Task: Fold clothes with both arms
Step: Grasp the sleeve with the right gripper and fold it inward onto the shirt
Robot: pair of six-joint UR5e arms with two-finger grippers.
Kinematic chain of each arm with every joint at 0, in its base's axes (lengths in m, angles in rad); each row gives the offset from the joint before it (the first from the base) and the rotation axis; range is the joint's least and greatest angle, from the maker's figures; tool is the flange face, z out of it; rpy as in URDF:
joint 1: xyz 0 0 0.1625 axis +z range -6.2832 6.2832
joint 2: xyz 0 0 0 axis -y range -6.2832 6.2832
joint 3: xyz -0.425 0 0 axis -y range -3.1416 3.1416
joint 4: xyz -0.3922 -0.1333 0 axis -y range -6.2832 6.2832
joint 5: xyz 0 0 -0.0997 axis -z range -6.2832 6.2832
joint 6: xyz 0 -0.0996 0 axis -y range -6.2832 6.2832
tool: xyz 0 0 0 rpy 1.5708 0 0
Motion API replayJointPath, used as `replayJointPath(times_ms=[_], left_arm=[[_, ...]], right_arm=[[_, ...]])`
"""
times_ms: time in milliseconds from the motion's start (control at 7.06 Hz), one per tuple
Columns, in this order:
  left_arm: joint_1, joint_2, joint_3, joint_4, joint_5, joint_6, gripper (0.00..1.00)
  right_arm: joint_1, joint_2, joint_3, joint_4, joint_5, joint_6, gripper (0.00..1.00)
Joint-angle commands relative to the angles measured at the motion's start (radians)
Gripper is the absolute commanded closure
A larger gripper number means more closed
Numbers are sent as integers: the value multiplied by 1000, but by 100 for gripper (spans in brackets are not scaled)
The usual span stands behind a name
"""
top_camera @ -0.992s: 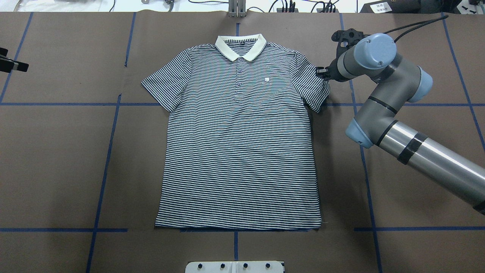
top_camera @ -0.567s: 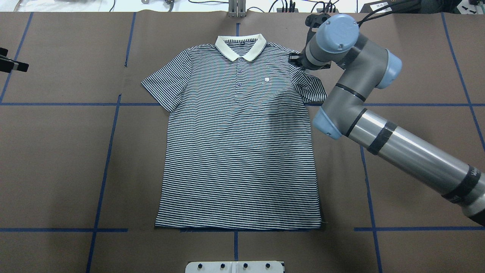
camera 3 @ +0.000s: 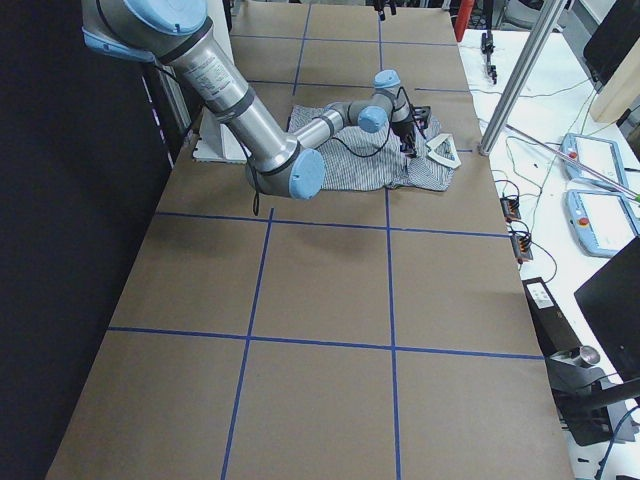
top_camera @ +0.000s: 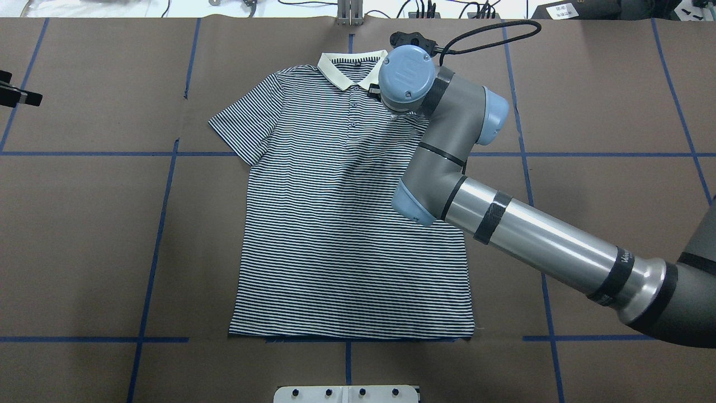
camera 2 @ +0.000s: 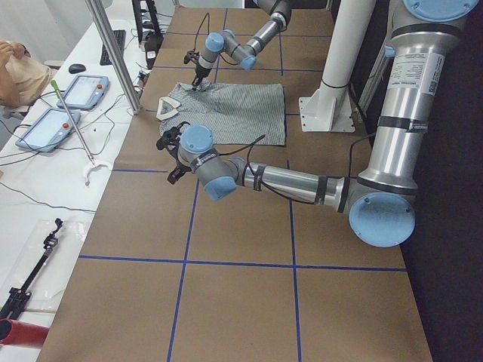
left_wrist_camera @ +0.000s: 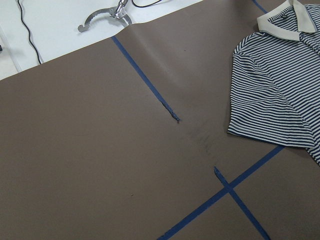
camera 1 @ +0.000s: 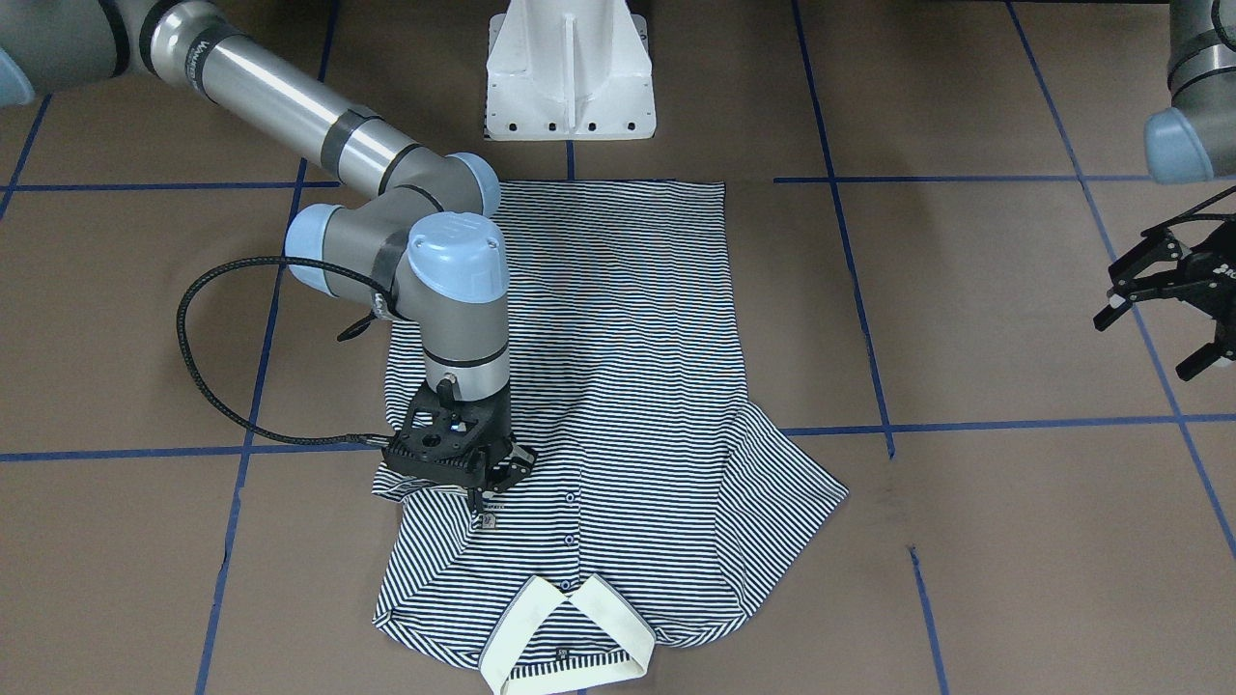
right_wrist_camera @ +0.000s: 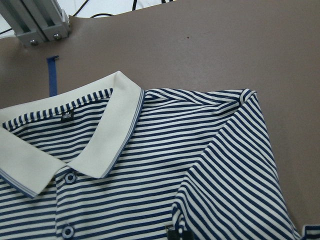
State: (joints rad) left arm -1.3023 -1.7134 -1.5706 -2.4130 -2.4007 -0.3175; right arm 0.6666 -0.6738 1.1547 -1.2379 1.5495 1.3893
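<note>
The striped polo shirt (top_camera: 335, 224) lies flat, face up, with its cream collar (top_camera: 349, 70) at the far edge. My right gripper (camera 1: 480, 494) is over the chest beside the buttons, shut on the hem of the shirt's sleeve (right_wrist_camera: 235, 175), which is folded inward over the front. In the overhead view the right wrist (top_camera: 407, 78) hides the gripper. My left gripper (camera 1: 1164, 309) is open and empty, hovering well off to the side, away from the other sleeve (left_wrist_camera: 270, 100), which lies spread out flat.
The white pedestal base (camera 1: 570, 72) stands at the shirt's hem end. A black cable loop (camera 1: 193, 357) hangs from the right wrist. Blue tape lines (top_camera: 162, 224) cross the brown table. An aluminium post (top_camera: 349, 14) stands behind the collar.
My right arm has swung left from beside the shirt to over its chest, dragging the sleeve inward so that it is now folded over the front. The left gripper has not moved.
</note>
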Motion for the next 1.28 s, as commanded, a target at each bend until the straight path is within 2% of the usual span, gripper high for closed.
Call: replayJointPath(times_ms=[0, 142, 283, 425, 567, 850, 992, 1133], left_arm=[[0, 0, 3, -1, 0, 0, 1], [0, 0, 3, -1, 0, 0, 1], [0, 0, 4, -1, 0, 0, 1], [0, 0, 3, -1, 0, 0, 1], [0, 0, 3, -1, 0, 0, 1], [0, 0, 1, -1, 0, 0, 1], [0, 0, 0, -1, 2, 0, 1], [0, 0, -3, -3, 2, 0, 1]], right_arm=[[-44, 11, -21, 1, -99, 74, 100], [-45, 8, -26, 3, -106, 70, 86], [-45, 8, -26, 3, -109, 62, 8], [-44, 10, -26, 1, -109, 57, 0], [-18, 17, -24, 9, -86, -17, 0], [80, 13, -12, 21, 137, -160, 0], [123, -15, -12, 99, 246, -200, 0], [146, -77, -12, 241, 314, -211, 1]])
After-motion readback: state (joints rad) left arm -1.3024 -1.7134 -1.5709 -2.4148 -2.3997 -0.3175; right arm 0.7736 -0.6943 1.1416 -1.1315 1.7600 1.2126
